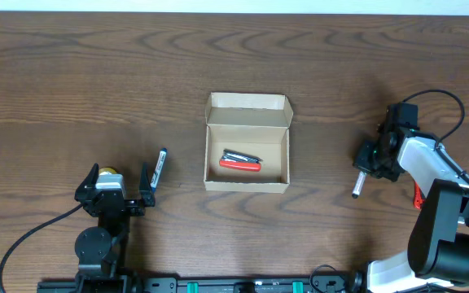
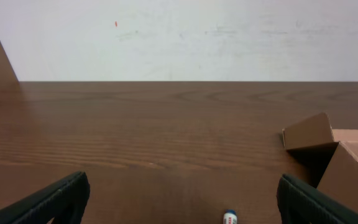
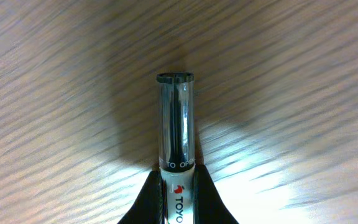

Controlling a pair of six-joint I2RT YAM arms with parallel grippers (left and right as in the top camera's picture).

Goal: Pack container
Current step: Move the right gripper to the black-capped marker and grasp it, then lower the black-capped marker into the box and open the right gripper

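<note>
The container (image 1: 247, 185) lies open from above, its flap (image 1: 247, 110) barring the far side.

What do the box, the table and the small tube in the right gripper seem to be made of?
The box: tan cardboard, matte, with folded flaps. The table: dark brown wood or wood-look laminate, with visible grain; which one I cannot tell. The tube: probably clear plastic at the end, glossy, since a dark core shows through it.

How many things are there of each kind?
Tan cardboard box: 1
Red-handled hand tool inside it: 1
White pen beside the box: 1
Clear-capped tube held by the right gripper: 1
Half-hidden red bit: unclear, uncounted
Total counted: 4
</note>
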